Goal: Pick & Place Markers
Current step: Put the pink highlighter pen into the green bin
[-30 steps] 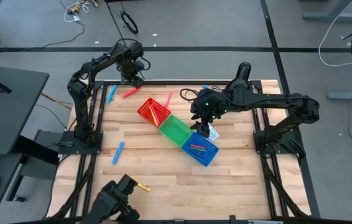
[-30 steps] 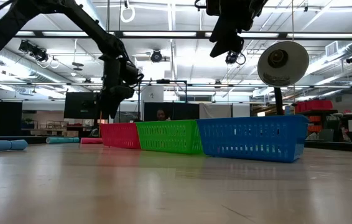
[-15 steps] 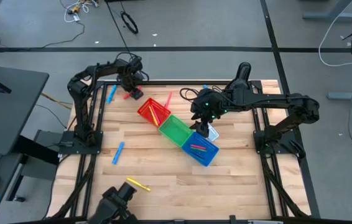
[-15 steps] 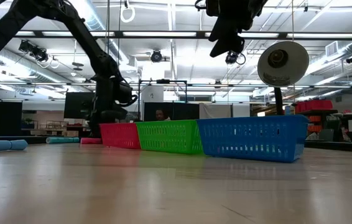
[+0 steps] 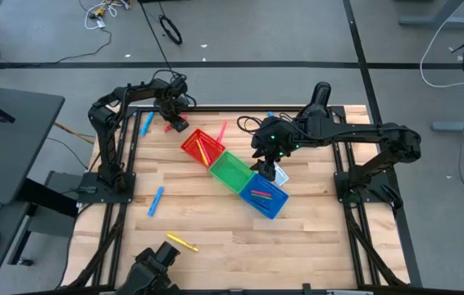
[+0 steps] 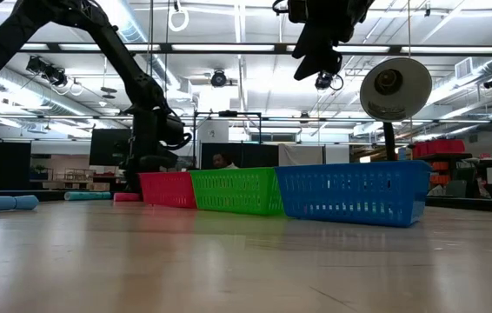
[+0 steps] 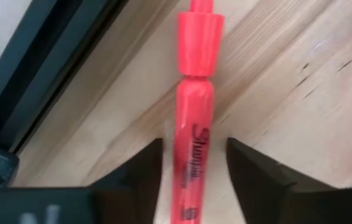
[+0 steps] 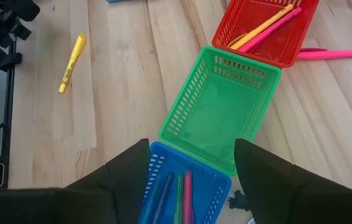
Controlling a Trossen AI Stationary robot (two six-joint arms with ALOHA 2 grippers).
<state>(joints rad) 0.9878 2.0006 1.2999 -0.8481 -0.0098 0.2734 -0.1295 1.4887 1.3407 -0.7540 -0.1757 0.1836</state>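
Markers lie scattered: a red marker (image 7: 194,118) at the desk's (image 5: 216,221) far left sits between the left claw's (image 7: 194,180) parted fingers, positioned for pickup, while the right claw (image 8: 188,171) hovers spread above the blue bin (image 5: 269,197).

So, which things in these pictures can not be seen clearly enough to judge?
- Left wrist view: the red marker sits between the left tool fingers; whether they touch it cannot be told, and its lower end is cut off by the picture edge.
- Low view: the contents of the red bin, green bin and blue bin are hidden by their walls.
- High view: the right tool is partly covered by its own arm.
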